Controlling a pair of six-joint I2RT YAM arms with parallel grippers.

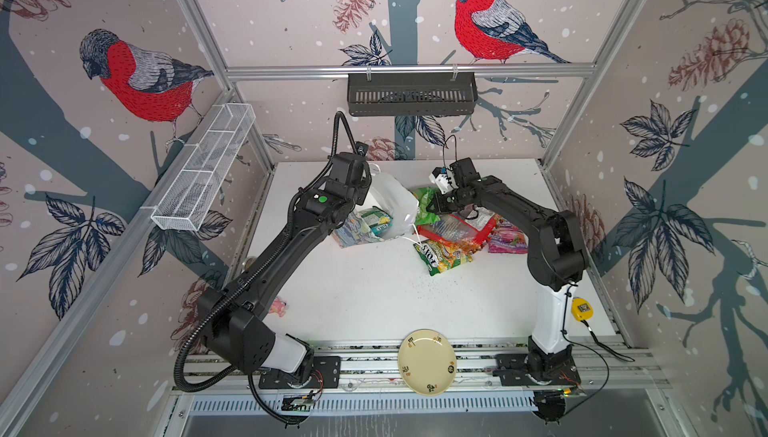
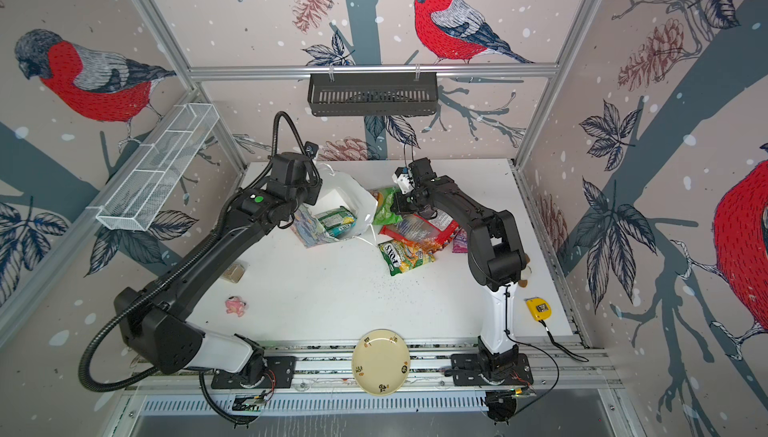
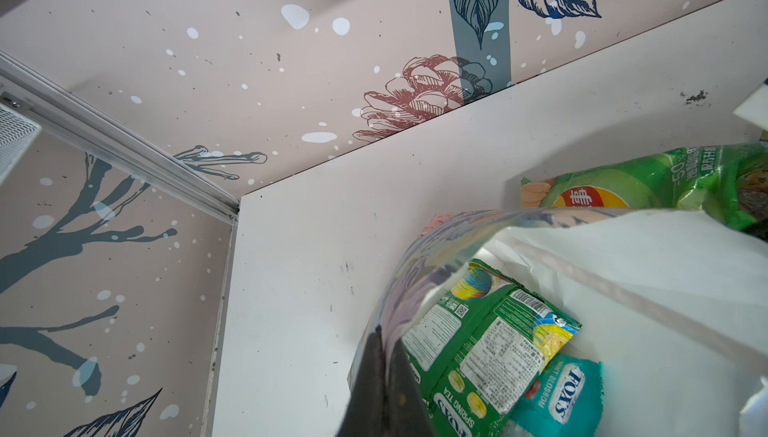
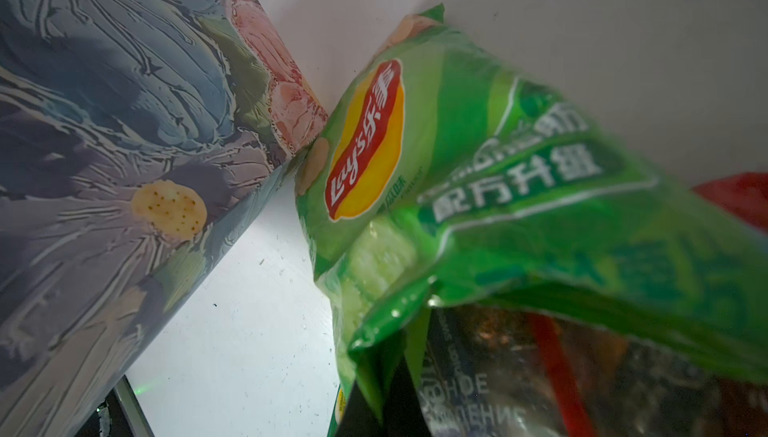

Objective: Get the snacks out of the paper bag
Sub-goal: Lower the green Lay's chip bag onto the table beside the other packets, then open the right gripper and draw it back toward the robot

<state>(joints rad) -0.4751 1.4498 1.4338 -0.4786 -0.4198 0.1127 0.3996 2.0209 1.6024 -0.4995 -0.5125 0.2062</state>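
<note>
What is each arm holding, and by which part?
Left jaws pinch the pastel floral paper gift bag by its rim; right jaws clamp the glossy green cucumber crisp packet by one edge.

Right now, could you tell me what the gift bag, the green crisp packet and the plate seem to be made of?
The gift bag: stiff paper, matte white inside, printed outside, holding sharp folds. The green crisp packet: thin glossy plastic film, crinkled with bright highlights. The plate: probably glazed ceramic, cream with a soft sheen; plastic cannot be ruled out.
</note>
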